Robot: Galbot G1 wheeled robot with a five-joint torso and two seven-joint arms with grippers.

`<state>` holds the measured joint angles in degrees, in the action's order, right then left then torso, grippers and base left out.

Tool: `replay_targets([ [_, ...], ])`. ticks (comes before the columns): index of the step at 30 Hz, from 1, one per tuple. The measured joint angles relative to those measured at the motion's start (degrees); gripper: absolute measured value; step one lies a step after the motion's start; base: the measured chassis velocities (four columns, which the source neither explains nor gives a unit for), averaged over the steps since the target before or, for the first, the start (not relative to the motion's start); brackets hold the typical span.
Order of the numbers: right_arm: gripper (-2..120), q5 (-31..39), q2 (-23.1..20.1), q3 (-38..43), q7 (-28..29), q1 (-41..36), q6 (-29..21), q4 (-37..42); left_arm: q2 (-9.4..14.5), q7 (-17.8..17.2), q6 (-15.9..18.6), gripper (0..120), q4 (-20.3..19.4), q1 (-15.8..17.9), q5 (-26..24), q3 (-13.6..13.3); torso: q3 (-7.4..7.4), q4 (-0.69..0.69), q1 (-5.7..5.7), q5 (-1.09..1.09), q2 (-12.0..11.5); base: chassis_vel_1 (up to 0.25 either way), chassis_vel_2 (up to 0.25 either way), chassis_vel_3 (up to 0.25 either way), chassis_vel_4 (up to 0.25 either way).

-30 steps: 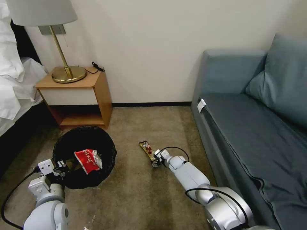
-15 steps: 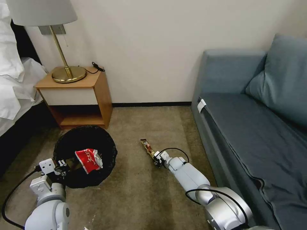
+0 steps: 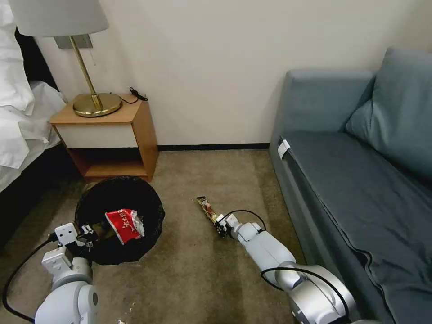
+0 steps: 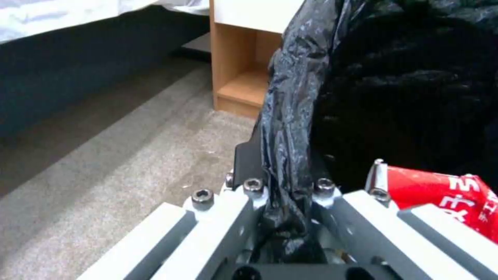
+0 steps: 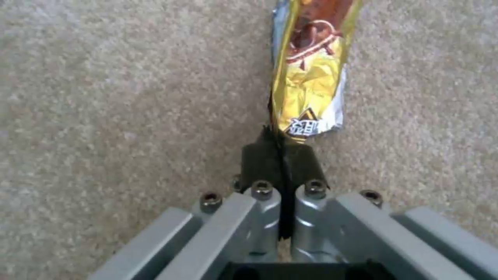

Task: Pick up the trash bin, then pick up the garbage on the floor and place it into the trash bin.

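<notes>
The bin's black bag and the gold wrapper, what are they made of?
The trash bin liner looks like thin, glossy black plastic film: it crinkles where the left gripper pinches its rim. The bar wrapper, pinched at its end by the right gripper, looks like shiny printed foil or metallised plastic, creased and catching the light.

I'm looking down from the head at the carpet [image 3: 198, 270]; only the right wrist camera is hugging it close, sharing that floor.
</notes>
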<state>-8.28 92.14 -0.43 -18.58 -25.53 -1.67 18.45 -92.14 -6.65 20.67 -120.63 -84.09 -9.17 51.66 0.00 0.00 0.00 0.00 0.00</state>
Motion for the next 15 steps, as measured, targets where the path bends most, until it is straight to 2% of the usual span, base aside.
replay_targets([
  [15,0,3.0,0.0,0.7,0.3,-1.2,0.7,2.2,0.0,0.0,-0.2,1,1.1,0.3,-0.3,0.1,0.0,0.0,0.0,0.0,0.0,0.0,0.0,0.0,0.0],
])
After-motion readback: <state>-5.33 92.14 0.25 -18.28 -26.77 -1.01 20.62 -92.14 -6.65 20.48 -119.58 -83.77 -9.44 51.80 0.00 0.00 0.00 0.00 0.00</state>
